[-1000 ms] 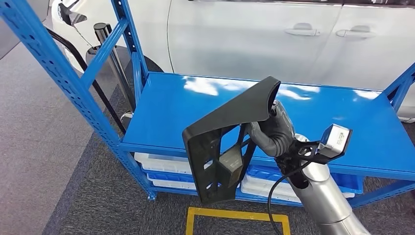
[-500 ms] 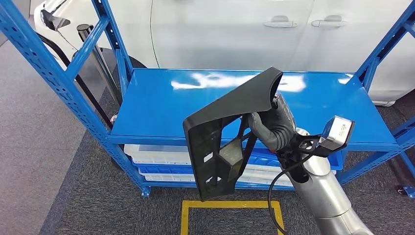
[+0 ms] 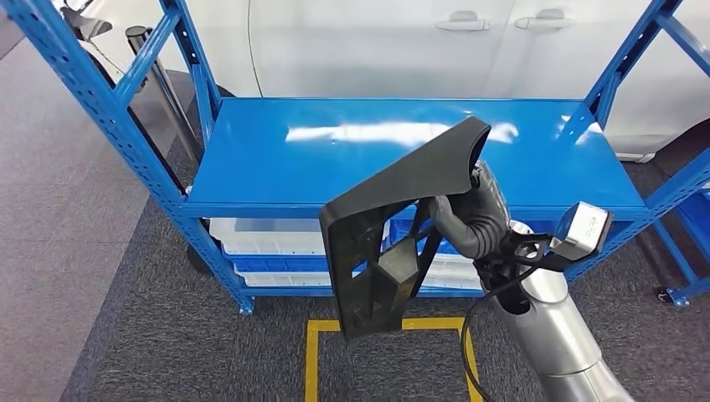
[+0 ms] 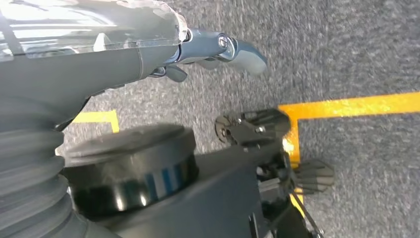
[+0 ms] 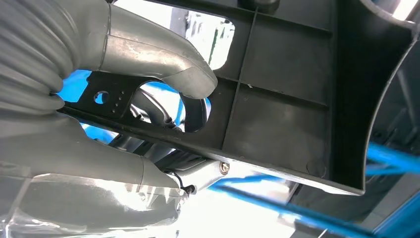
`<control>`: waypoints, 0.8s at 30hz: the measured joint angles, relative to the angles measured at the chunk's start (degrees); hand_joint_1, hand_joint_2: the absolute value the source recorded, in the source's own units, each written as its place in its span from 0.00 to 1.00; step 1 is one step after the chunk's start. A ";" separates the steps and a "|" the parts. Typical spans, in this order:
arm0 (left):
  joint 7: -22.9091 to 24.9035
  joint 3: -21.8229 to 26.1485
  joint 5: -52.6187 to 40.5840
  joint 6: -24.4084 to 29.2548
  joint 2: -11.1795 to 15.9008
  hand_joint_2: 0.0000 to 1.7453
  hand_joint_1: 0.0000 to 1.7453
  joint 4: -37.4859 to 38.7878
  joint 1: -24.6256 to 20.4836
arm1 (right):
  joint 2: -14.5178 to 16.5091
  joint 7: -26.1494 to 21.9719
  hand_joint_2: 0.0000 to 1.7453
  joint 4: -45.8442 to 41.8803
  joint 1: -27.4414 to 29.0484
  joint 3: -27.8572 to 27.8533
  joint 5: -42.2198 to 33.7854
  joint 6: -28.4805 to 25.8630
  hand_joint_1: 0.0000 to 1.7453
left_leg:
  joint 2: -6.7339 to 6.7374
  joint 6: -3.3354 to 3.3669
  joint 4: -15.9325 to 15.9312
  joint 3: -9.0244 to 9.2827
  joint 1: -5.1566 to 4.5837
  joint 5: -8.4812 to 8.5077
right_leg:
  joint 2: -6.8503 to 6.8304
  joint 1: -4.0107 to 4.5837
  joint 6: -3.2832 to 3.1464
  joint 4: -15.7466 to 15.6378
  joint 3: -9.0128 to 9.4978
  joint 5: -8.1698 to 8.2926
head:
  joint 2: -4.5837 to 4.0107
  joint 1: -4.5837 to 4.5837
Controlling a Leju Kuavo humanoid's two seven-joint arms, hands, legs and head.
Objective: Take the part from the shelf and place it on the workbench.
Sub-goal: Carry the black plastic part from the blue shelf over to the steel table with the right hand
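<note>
The part [image 3: 377, 251] is a large black plastic panel with ribs and cut-outs, tilted with its flat edge uppermost. My right hand [image 3: 469, 219] grips it from behind, out in front of the blue shelf [image 3: 335, 159], above the floor. In the right wrist view my right hand [image 5: 99, 74] has its thumb laid across the near face of the part, beside a cut-out. My left hand [image 4: 218, 47] hangs over the carpet with its fingers apart, holding nothing.
The shelf's top board is bare and glossy. White bins [image 3: 259, 239] sit on its lower level. A white car [image 3: 377, 42] stands behind the shelf. A yellow floor marking [image 3: 311, 360] lies on the grey carpet just before the shelf.
The whole picture has shifted: the camera has moved, so the shelf sits farther off and more centred. The part stays in my right hand, held the same way.
</note>
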 joint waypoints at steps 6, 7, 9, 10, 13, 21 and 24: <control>-0.38 0.01 0.16 -0.22 -0.02 1.00 0.00 -0.02 0.03 | 0.37 0.16 1.00 -0.08 0.44 -0.17 0.52 0.62 1.00 | -0.50 1.16 -0.54 -4.56 0.20 4.69 | -0.01 -0.17 0.93 15.27 -4.18 -11.89 | 0.00 0.01; -0.46 0.01 0.16 -0.25 -0.02 1.00 0.00 -0.01 0.07 | 0.47 0.23 1.00 -0.08 0.49 -0.17 0.67 0.78 1.00 | -0.82 1.06 -0.36 -5.63 0.19 5.39 | 0.01 -0.16 0.97 16.90 -3.80 -11.59 | 0.00 0.01; -0.56 0.01 0.18 -0.26 -0.02 1.00 0.00 -0.01 0.07 | 0.68 0.49 1.00 -0.08 0.50 -0.17 0.87 0.97 1.00 | -1.66 0.73 0.13 -7.64 0.20 6.65 | 0.44 -0.17 0.72 13.69 0.20 -8.91 | 0.00 0.00; -0.59 0.01 0.18 -0.25 -0.02 1.00 0.00 -0.02 0.04 | 0.79 0.62 1.00 -0.14 0.46 -0.19 0.94 1.02 1.00 | -2.06 0.51 0.41 -8.52 0.16 7.23 | 1.27 -0.14 0.42 9.64 3.53 -8.44 | 0.00 0.00; -0.74 0.01 0.19 -0.24 -0.07 1.00 0.00 -0.04 -0.01 | 1.06 0.79 1.00 -0.50 0.34 -0.23 1.06 1.01 1.00 | -3.02 -0.21 0.87 -9.97 0.04 8.92 | 3.00 0.15 -0.48 0.30 9.84 -9.89 | 0.00 -0.03; -0.96 0.01 0.32 -0.24 -0.06 1.00 0.00 -0.05 0.68 | 2.16 0.87 1.00 -0.62 0.02 -0.17 1.24 1.06 1.00 | -0.96 -2.60 15.67 -14.45 0.37 -2.45 | 0.70 -0.06 -2.41 -1.11 4.94 -4.53 | 0.00 -0.17; -1.04 0.01 0.33 -0.28 -0.05 1.00 0.00 -0.05 0.66 | 2.20 0.91 1.00 -0.58 0.03 -0.18 1.27 1.09 1.00 | -0.58 -2.83 16.24 -10.59 0.79 0.06 | 0.05 -0.06 -1.96 -0.64 1.97 -2.53 | 0.00 -0.17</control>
